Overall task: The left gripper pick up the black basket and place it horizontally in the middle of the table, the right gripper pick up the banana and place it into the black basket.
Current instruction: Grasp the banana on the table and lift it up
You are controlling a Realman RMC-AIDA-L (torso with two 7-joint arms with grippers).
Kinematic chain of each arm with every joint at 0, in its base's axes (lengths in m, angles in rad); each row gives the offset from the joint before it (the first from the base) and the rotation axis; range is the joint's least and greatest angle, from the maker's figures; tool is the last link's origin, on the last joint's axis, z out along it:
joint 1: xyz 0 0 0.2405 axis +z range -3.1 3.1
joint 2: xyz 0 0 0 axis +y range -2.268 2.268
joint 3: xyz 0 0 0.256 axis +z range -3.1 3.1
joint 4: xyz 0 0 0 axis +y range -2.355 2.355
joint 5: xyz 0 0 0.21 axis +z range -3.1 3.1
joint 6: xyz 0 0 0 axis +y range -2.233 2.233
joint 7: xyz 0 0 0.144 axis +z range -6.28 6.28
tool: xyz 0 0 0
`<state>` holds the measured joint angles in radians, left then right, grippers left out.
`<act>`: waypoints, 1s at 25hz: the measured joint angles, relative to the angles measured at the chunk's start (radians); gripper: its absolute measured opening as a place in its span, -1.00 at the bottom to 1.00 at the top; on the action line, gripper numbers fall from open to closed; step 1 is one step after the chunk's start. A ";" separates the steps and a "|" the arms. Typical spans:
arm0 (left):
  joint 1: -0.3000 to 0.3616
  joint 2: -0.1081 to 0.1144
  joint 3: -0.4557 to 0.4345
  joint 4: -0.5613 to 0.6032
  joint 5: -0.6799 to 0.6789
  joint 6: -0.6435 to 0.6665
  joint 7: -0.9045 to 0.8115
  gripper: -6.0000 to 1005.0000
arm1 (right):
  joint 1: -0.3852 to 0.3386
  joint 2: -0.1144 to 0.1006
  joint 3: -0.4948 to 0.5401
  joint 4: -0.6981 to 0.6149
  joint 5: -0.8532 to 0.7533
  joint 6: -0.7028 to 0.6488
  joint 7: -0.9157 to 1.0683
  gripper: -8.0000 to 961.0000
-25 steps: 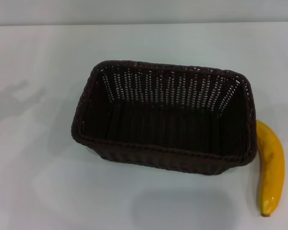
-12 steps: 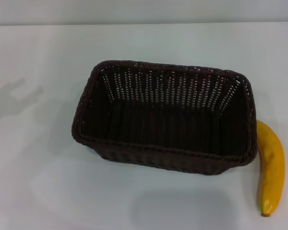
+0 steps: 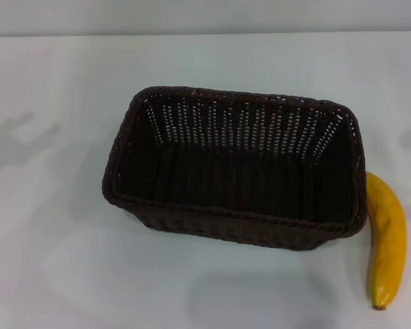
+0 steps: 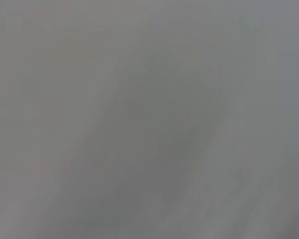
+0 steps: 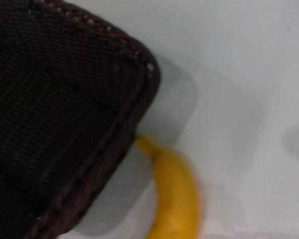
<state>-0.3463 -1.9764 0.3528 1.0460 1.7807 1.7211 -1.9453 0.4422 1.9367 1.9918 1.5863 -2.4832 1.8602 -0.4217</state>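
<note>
The table [image 3: 48, 274] carries the black basket [image 3: 236, 168] near its middle, long side crosswise, so that step appears complete. The banana [image 3: 387, 240] lies just beside the basket's right end, not yet inside. Neither the left gripper nor the right gripper is visible; finger state cannot be told.

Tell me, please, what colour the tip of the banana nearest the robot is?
Brown, on the yellow banana; the head view shows it best.
</note>
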 joint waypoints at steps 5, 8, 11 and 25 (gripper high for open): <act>0.001 0.000 0.000 -0.001 0.000 -0.001 0.016 0.55 | 0.003 0.037 -0.007 -0.029 -0.025 -0.001 0.001 0.81; 0.001 0.000 0.000 -0.001 0.000 -0.002 0.023 0.55 | 0.000 0.063 -0.010 -0.039 -0.074 -0.004 0.007 0.81; 0.003 0.001 -0.001 -0.001 -0.011 -0.003 0.028 0.55 | -0.007 0.073 -0.018 -0.048 -0.083 -0.008 0.024 0.81; 0.000 0.023 -0.003 -0.002 -0.046 -0.005 0.039 0.54 | -0.012 0.076 -0.087 -0.125 0.010 -0.088 0.120 0.81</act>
<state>-0.3460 -1.9536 0.3497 1.0445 1.7347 1.7164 -1.9063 0.4300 2.0127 1.9050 1.4614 -2.4728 1.7722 -0.3020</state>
